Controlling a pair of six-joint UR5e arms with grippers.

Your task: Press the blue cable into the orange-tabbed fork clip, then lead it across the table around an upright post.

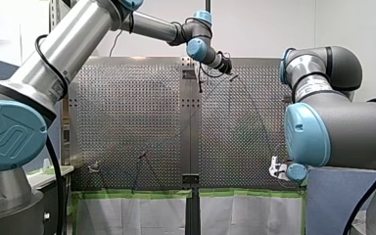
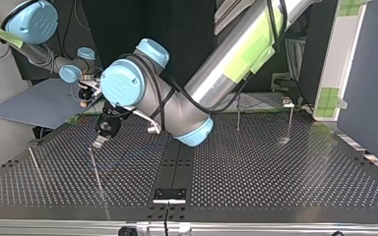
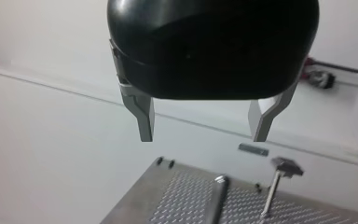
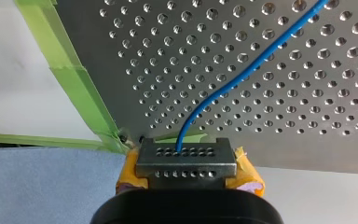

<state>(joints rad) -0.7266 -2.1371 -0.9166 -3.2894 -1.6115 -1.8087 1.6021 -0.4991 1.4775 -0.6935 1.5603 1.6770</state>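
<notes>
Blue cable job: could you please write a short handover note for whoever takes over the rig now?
My left gripper: fingers open, empty, hovering near an upright post.
My right gripper: shut on the blue cable, which runs off across the table.
Done: cannot tell whether the cable is clipped yet.
Left: check that, then lead the cable around a post.

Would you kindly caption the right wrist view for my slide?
My right gripper, shut on the blue cable, which runs ahead over the perforated table.
</notes>
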